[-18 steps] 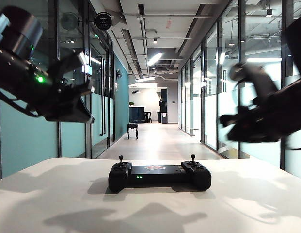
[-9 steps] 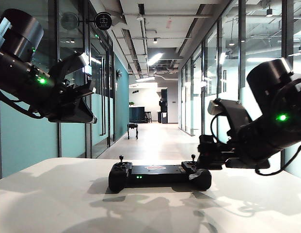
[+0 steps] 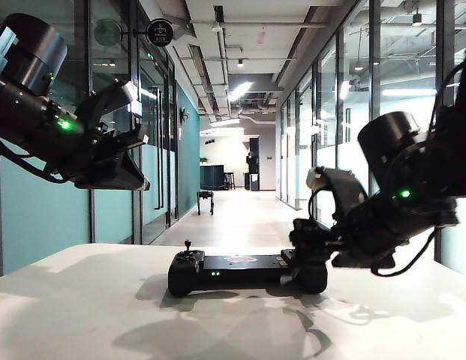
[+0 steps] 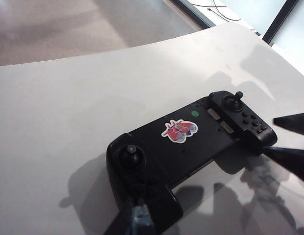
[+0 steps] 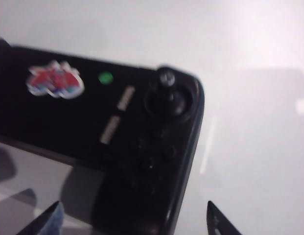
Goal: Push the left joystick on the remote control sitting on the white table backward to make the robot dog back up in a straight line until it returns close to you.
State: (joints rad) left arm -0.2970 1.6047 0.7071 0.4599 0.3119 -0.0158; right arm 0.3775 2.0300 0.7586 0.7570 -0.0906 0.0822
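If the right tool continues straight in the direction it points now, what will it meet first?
Most likely the right end of the remote control. The right tool, open, sits just at that grip, its tips either side. Depth is unclear, so contact may already be close.

Glass partitions line a corridor under ceiling lights.

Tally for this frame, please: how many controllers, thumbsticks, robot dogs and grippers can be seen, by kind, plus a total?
Remote control on the white table: 1
Thumbsticks: 2, the left joystick and the right thumbstick
Robot dog down the corridor: 1
Grippers: 2, left gripper raised, right gripper open at the controller's right end
Total: 6
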